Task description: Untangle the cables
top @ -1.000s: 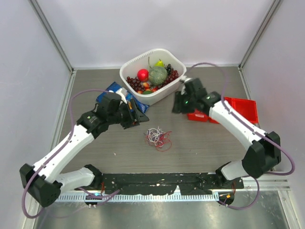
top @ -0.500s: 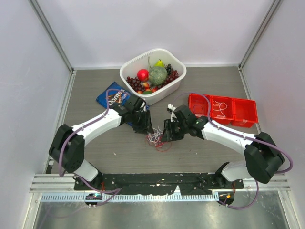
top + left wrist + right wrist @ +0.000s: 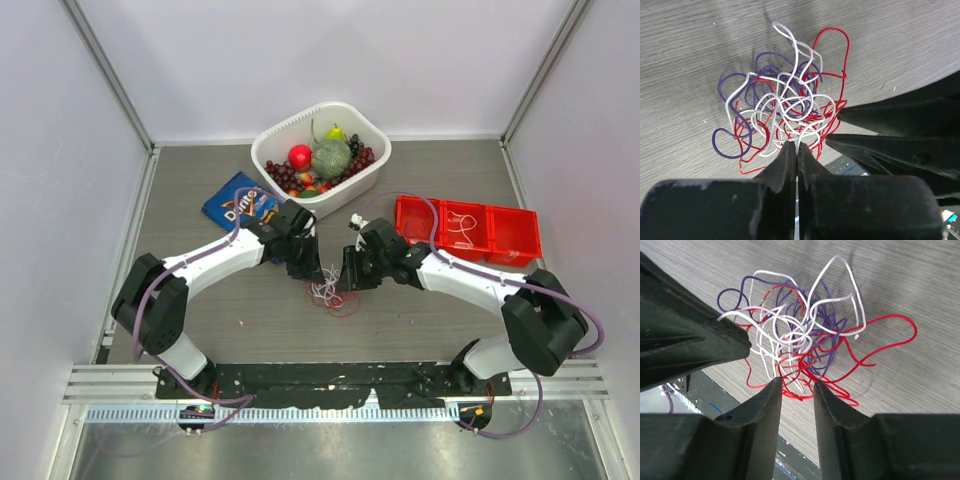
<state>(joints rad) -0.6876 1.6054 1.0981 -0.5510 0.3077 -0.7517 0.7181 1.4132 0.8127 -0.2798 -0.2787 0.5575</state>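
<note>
- The left gripper (image 3: 797, 150) is pinched fully closed. A white strand from the near edge of the bunch runs into the seam between its fingers.
- The right gripper (image 3: 796, 387) stands partly open. Red and white loops lie in the gap between its fingertips, but nothing is clamped yet.
- From either wrist view, the tangled bunch of thin white, red and purple-blue cables (image 3: 782, 107) lies at 12 o'clock, directly ahead of the jaws and touching them.
- Seen from above, the cables (image 3: 330, 293) sit on the grey wood-grain table (image 3: 430, 330), between the two arms. The left gripper (image 3: 312, 275) is at the bunch's 10 o'clock and the right gripper (image 3: 348, 281) at its 2 o'clock, both equally near.
- The bunch is a roundish clump with no clear long axis. Only stray loops stick out, the longest a red one towards 1 o'clock in the left wrist view.
- The coming pull likely depends on the jaws facing each other across the clump, so drawing apart would run roughly 9 to 3 o'clock.
- The white plastic fruit basket (image 3: 272, 150) stands well apart at 12 o'clock.
</note>
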